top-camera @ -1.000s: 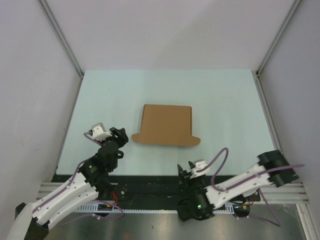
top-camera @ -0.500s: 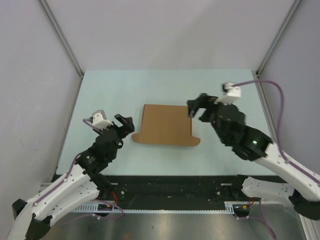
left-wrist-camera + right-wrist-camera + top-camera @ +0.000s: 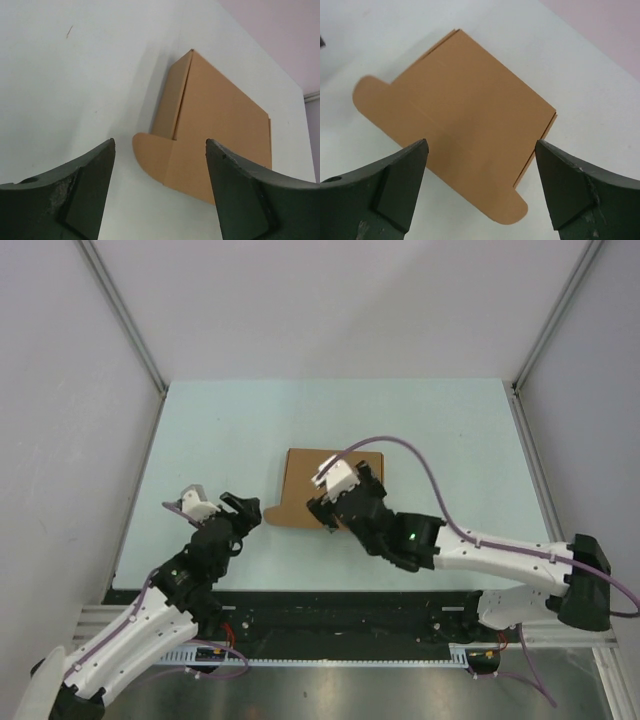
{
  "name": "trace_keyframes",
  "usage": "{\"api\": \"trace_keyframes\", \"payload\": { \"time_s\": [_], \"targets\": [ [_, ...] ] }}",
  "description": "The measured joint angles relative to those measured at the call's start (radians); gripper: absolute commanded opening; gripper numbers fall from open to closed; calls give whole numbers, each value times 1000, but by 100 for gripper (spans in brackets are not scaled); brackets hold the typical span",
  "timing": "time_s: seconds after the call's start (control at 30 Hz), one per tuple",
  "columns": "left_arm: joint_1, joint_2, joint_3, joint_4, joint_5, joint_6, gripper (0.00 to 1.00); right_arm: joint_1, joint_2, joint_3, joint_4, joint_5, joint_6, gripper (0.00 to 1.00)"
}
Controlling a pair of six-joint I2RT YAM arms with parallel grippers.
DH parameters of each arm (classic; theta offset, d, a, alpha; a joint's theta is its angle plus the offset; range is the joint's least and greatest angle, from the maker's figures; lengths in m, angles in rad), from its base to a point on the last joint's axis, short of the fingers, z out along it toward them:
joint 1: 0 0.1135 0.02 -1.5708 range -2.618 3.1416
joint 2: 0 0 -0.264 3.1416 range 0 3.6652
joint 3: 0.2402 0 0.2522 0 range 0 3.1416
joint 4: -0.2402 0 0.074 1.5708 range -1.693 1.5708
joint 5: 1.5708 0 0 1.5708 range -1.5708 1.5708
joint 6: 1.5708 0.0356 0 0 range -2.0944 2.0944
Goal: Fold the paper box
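Flat brown cardboard box (image 3: 300, 480) lies mid-frame on the pale green table (image 3: 200, 430), left jaws and right jaws both wide open and empty, so I'd guess a one-sided nudge just slides it away instead of folding it.

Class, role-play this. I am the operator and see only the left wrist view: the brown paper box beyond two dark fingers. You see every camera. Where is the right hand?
Observer: In the top view, the right hand hangs over the near edge of the paper box.
Operator: Is it gripping the box?
Observer: No. The right wrist view shows its fingers spread wide, with the box lying flat beyond them.
Operator: I see one rounded tab. Is there another?
Observer: Yes. The right wrist view shows a second tab at the other end of the same edge.
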Motion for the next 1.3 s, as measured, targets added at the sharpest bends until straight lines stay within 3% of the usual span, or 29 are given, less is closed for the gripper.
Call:
{"api": "trace_keyframes", "payload": {
  "time_s": [0.2, 0.63, 0.7, 0.83, 1.0, 1.1, 1.3],
  "targets": [
    [3, 1, -45, -68, -4, -174, 77, 156, 102, -108, 68, 142, -179, 85],
    [5, 75, -109, -89, -6, -365, 72, 222, 212, -222, 242, 149, -314, 75],
    [14, 106, -115, -63, -7, -377, 71, 210, 199, -234, 253, 142, -293, 70],
    [73, 219, -124, 23, 2, -393, 66, 56, 79, -243, 246, 119, -152, 58],
    [166, 420, -138, 180, 57, -401, 64, -336, -93, -237, 183, 44, 135, 73],
    [176, 563, -137, 335, 102, -399, 59, -521, -68, -252, 136, -134, 321, 74],
    [176, 681, -135, 501, 176, -396, 53, -674, 25, -325, 150, -404, 500, 72]
  ]
}}
